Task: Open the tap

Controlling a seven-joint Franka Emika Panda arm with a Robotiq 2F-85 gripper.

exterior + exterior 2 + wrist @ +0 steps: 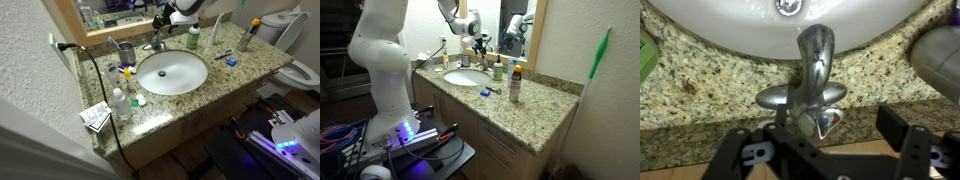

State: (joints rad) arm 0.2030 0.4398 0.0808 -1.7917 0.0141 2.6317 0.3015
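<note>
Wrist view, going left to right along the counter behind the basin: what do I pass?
First the green bottle at the picture's edge → tap → grey cup.

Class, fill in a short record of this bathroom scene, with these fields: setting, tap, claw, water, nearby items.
setting: granite counter holding an oval white basin
tap: chrome tap behind the basin, spout reaching over it
claw: claw open, a finger on each side of the tap's lever, apart from it
water: no stream visible in the wrist view
nearby items: grey cup on one side of the tap, green pump bottle on the other
</note>
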